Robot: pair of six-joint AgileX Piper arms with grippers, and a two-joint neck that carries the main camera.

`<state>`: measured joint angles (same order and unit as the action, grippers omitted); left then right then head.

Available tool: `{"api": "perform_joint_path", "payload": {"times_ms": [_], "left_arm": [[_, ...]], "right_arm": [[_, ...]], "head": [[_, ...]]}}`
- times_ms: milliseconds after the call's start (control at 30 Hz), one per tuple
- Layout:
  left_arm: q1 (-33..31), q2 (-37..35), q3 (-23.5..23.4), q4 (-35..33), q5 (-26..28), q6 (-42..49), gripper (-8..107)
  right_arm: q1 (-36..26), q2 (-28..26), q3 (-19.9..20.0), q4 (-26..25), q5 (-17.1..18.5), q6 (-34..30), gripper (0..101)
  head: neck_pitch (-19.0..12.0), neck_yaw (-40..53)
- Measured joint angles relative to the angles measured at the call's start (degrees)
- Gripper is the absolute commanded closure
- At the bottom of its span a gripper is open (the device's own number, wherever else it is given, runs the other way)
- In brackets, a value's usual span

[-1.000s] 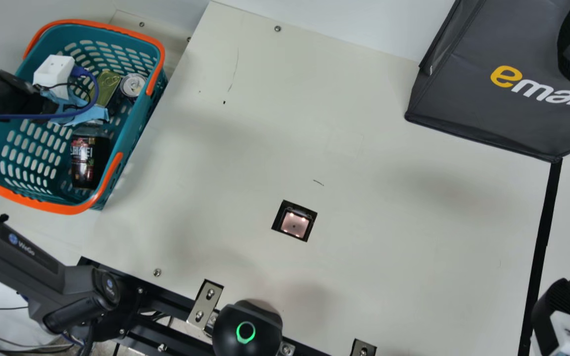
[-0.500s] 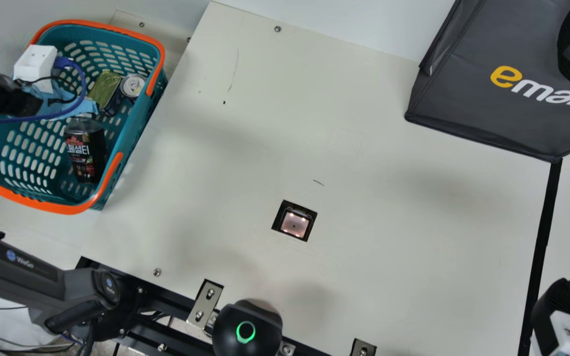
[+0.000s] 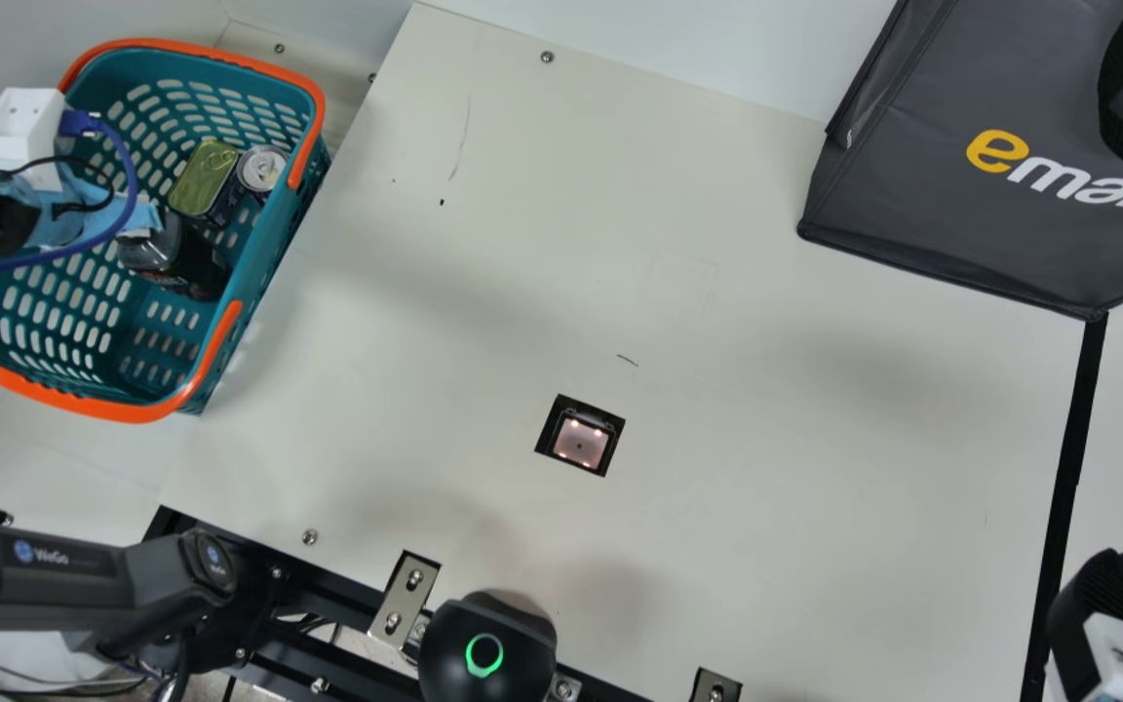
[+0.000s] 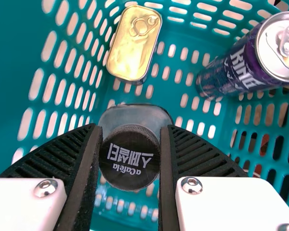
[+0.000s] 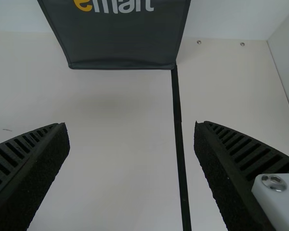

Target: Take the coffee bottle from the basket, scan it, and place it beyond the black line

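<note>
Bottle [image 3: 189,265]: inside basket [image 3: 142,413], looks tilted; left hand [image 4: 131,129]: over basket, closed to cap width, gripping the ridged black cap [image 4: 130,179]; right hand [image 5: 131,127]: well apart from basket, spread wide, empty; risks: a grip on the cap alone may let the round body swing or slip; too low a lift could snag basket's rim; basket: slotted teal plastic, orange-trimmed; can [image 4: 236,72]: shiny cylinder; tin [image 4: 135,43]: gold, round-cornered.

Left gripper [image 3: 84,216] angled down, fingers narrowly parted; right gripper [image 3: 1107,590] at main view's right edge, fingers wide apart.
</note>
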<state>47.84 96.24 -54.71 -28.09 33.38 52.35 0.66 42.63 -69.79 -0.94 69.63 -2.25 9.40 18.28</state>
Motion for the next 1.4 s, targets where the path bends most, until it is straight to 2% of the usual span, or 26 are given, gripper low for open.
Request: {"api": "perform_joint_path", "payload": {"times_ms": [333, 567, 833, 1400], "left_arm": [[2.8, -6.3, 2.9, 0.2, 3.0, 0.4, 89], [3.4, -10.0, 2.9, 0.5, 5.2, -0.3, 89], [3.8, -12.7, -0.1, 1.0, 8.6, -1.3, 89], [2.6, -15.8, -11.0, 2.6, 16.8, -5.6, 89]], "right_arm": [[0.0, 0.0, 0.0, 0.0, -0.1, 0.0, 10], [0.0, 0.0, 0.0, 0.0, -0.1, 0.0, 10], [0.0, 0.0, 0.0, 0.0, -0.1, 0.0, 10], [0.0, 0.0, 0.0, 0.0, -0.1, 0.0, 10]], "head": [[0.0, 0.0], [0.0, 0.0], [0.0, 0.0], [0.0, 0.0]]}}
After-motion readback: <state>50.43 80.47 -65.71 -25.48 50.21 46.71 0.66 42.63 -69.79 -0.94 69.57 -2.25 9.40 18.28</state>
